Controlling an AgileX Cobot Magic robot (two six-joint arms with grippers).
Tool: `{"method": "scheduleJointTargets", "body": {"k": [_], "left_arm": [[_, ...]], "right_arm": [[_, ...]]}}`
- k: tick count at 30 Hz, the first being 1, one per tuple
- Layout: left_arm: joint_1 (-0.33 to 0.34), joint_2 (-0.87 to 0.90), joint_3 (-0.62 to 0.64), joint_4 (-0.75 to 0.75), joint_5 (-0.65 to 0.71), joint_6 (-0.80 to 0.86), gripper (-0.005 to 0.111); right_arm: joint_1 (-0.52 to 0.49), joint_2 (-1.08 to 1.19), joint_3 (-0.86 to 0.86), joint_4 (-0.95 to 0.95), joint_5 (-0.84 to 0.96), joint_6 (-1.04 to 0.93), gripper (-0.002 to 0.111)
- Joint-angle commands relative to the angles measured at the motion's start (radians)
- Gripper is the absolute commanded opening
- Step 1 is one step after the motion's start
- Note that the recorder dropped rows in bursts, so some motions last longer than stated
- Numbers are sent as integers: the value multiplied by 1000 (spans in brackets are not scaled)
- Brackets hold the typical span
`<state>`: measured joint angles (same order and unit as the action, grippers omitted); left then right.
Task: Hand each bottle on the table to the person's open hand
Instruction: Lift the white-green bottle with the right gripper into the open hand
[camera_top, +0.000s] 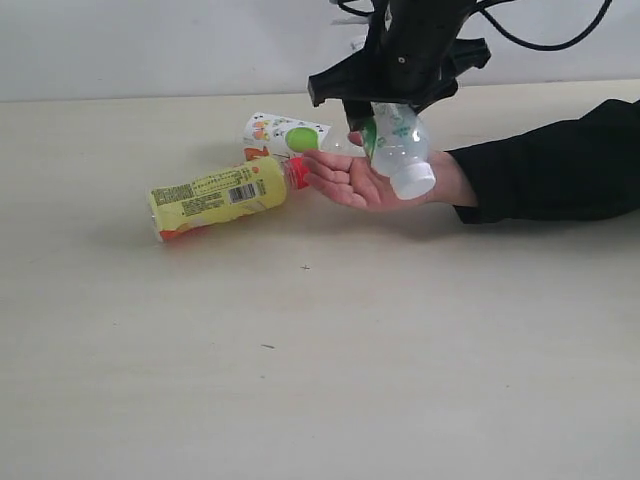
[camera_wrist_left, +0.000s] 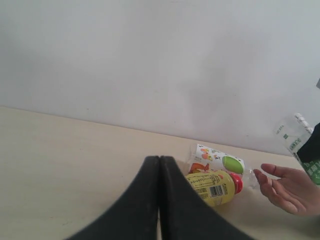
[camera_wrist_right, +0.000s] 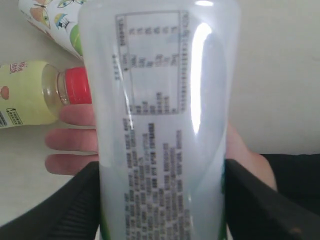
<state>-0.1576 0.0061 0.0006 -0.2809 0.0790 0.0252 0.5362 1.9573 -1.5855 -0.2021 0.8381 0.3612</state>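
My right gripper (camera_top: 385, 110) (camera_wrist_right: 160, 200) is shut on the white-green labelled bottle (camera_top: 400, 150) (camera_wrist_right: 160, 125), which tilts cap-down with its white cap just over the palm of the person's open hand (camera_top: 355, 182) (camera_wrist_right: 70, 140). Whether the cap touches the palm I cannot tell. The yellow bottle (camera_top: 215, 195) (camera_wrist_left: 212, 186) with a red cap lies on the table (camera_top: 300, 350) left of the fingertips. The white bottle with orange-green print (camera_top: 285, 133) (camera_wrist_left: 220, 159) lies behind it. My left gripper (camera_wrist_left: 160, 162) is shut and empty, short of both. The clear red-labelled bottle is out of view.
The person's black-sleeved arm (camera_top: 560, 170) stretches in from the right edge along the table. A pale wall (camera_wrist_left: 150, 60) rises behind the table's far edge.
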Motion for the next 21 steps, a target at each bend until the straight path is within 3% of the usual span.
{"method": "scheduleJointTargets", "body": {"k": [1, 17, 21], "left_arm": [[-7, -6, -1, 6, 2, 0, 0], [-7, -6, -1, 6, 2, 0, 0], [-7, -6, -1, 6, 2, 0, 0]], "right_arm": [[-5, 35, -6, 8, -35, 5, 0], [-5, 105, -6, -14, -111, 6, 0], [-5, 105, -6, -24, -113, 9, 12]]}}
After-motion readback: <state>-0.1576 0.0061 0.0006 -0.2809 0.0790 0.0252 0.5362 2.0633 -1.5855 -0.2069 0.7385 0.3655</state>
